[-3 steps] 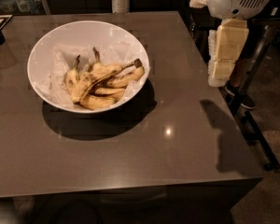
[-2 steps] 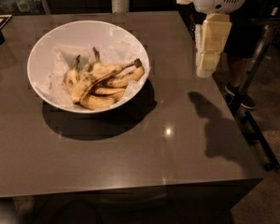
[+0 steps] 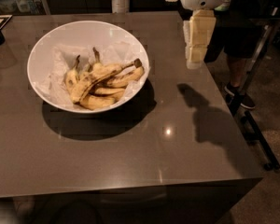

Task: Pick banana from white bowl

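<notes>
The gripper (image 3: 196, 48) is hanging in the air over the right side of the table (image 3: 130, 167), well apart from the white bowl (image 3: 44, 45). It is open. The banana (image 3: 99, 75) is lying in the bowl on top of the other bananas (image 3: 97, 102), with its dark stem pointing right.

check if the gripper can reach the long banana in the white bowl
Probably yes: the gripper hangs beside the white bowl, nothing stands between, and the long banana lies on top.

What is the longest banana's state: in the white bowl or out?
In. The banana lies inside the white bowl; the gripper hangs apart, off to the bowl's right.
</notes>
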`<state>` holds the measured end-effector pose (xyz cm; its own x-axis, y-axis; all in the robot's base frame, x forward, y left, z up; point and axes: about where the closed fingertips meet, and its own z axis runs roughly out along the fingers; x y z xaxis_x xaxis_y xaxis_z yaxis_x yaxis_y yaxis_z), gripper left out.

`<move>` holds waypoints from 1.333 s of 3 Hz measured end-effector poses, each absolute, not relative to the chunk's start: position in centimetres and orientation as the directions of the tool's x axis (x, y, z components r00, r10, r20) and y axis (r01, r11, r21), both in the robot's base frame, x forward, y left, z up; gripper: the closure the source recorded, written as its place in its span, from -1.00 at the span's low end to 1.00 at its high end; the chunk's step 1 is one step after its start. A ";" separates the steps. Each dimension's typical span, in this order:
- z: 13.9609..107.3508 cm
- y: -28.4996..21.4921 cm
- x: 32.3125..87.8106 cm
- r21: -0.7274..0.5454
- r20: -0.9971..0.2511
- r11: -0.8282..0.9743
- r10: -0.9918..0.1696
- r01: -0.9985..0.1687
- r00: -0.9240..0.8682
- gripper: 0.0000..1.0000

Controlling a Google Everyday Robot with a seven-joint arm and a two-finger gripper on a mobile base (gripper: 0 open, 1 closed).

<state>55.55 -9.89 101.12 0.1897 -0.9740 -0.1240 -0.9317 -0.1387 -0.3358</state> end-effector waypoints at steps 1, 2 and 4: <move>100.7 -9.7 56.1 -0.346 -0.155 -0.134 -0.968 -0.929 0.197 -1.00; 99.8 -8.2 58.1 -0.342 -0.155 -0.177 -0.958 -0.923 0.241 -1.00; 98.6 -5.1 60.1 -0.334 -0.131 -0.269 -0.936 -0.903 0.327 -1.00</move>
